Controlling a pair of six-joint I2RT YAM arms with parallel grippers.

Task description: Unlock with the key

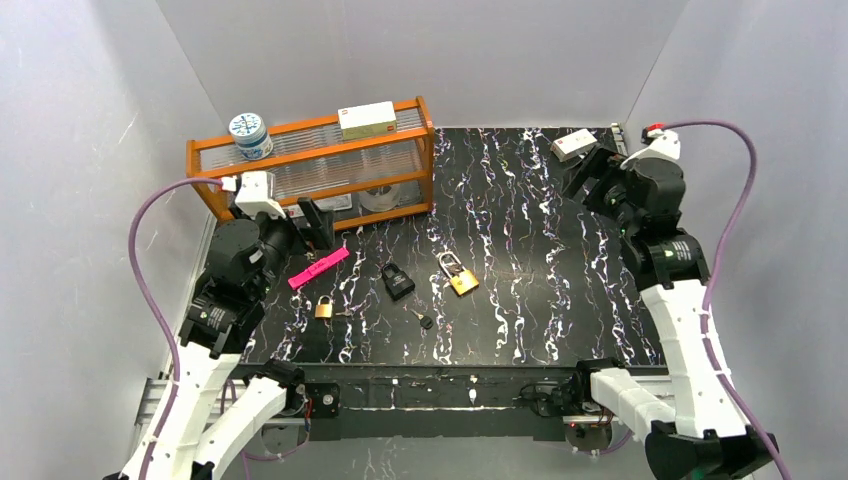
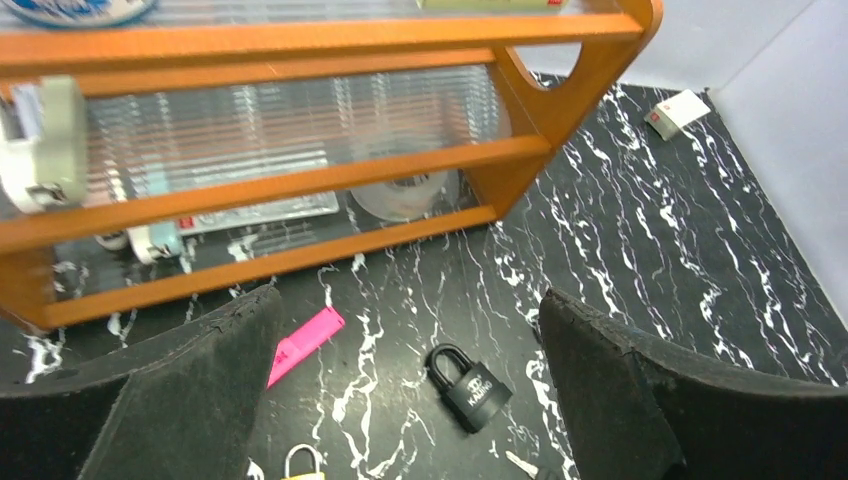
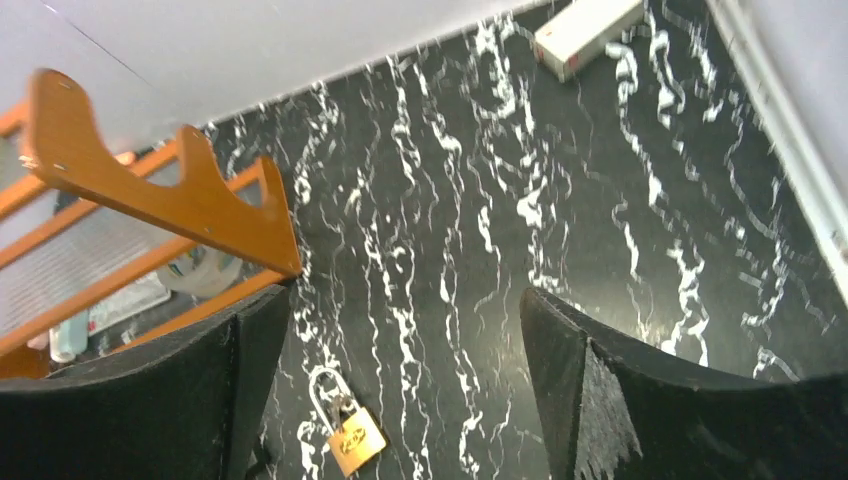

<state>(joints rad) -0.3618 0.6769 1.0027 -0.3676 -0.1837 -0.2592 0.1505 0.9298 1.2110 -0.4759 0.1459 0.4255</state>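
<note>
A small key [image 1: 422, 319] with a black head lies on the black marble table [image 1: 540, 260], its tip also showing in the left wrist view as the key [image 2: 522, 465]. Three padlocks lie near it: a black padlock [image 1: 398, 281] [image 2: 468, 386], a brass padlock [image 1: 458, 274] [image 3: 348, 430] and a smaller brass padlock [image 1: 324, 308] [image 2: 303, 464]. My left gripper [image 1: 312, 222] [image 2: 410, 370] hangs open above the table by the shelf, holding nothing. My right gripper [image 1: 590, 175] [image 3: 405, 350] is open and empty at the back right, well away from the locks.
An orange wooden shelf [image 1: 310, 160] [image 2: 300, 180] [image 3: 150, 190] stands at the back left with a tin [image 1: 249, 135] and a white box [image 1: 367, 119] on top. A pink strip [image 1: 318, 268] [image 2: 304, 344] lies below it. Another white box [image 1: 573, 144] [image 3: 587, 25] sits at the back right.
</note>
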